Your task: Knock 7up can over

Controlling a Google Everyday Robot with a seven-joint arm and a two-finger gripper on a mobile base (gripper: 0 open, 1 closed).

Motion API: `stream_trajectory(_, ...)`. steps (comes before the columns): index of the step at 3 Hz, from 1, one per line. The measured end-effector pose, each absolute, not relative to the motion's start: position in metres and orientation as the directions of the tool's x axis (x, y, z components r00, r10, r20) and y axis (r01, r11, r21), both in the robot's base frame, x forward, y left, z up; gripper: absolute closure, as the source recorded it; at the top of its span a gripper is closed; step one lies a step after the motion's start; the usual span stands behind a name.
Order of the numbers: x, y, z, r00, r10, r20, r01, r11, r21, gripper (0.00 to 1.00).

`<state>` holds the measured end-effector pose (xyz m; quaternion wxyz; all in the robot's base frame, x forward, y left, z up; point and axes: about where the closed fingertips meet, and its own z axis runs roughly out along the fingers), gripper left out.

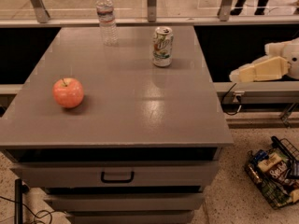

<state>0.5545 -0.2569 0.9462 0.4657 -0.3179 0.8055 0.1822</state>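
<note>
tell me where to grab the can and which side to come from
I'd take the can around the middle of its side, coming from the right. It stands upright near the far right corner of the table, its wall is straight there, and the gripper hangs beyond the right edge, nothing between them.

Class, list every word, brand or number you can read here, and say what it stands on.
None reads clearly enough to quote.
7up can: green logo, blurred.
water bottle: label too small.
packets in the floor basket: lettering blurred.
gripper, right of the table: no markings visible.
</note>
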Motion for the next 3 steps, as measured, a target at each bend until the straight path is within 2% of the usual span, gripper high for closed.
stream_trajectory(1, 0.5869, -0.2485, 0.944, -0.32, -0.302, -0.898, -0.695, 0.719, 0.006, 0.0)
stream_trajectory(3, 0.594, -0.2415, 0.9419, -0.302, -0.294, -0.907, -0.698, 0.717, 0.0, 0.0)
